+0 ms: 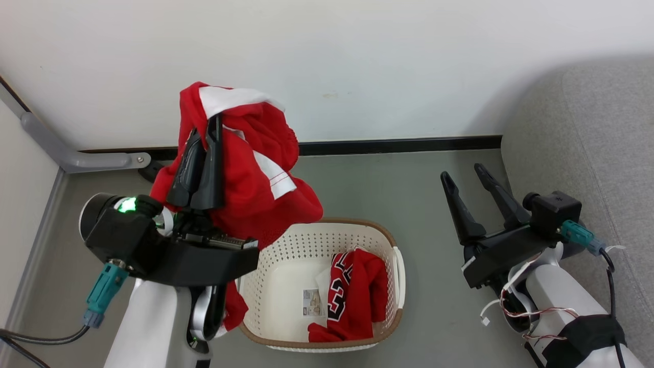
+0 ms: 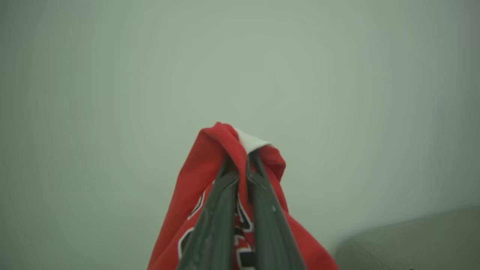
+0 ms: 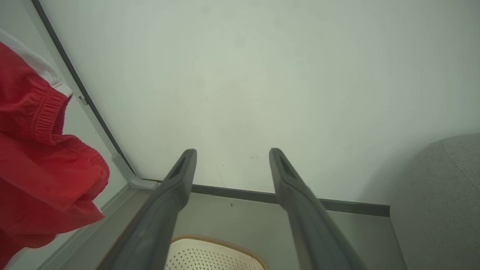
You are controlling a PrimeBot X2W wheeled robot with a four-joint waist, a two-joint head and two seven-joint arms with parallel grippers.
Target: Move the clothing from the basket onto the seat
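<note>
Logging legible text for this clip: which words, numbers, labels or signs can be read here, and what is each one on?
"23", probably: sideways, partly creased outlined numerals on the folded garment lying in the basket.
Sticker on the basket floor: print too small to read.
Held garment in the left pincer: outlined characters, mostly hidden by the fingers, unreadable.

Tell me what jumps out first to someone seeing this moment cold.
The red garment bunched in the shut left hand, held up left of the basket, grabs the eye first. Next comes the second red garment with its black-and-white numerals, lying in the basket's right half. The right hand stands open and empty beside the grey sofa at right.
</note>
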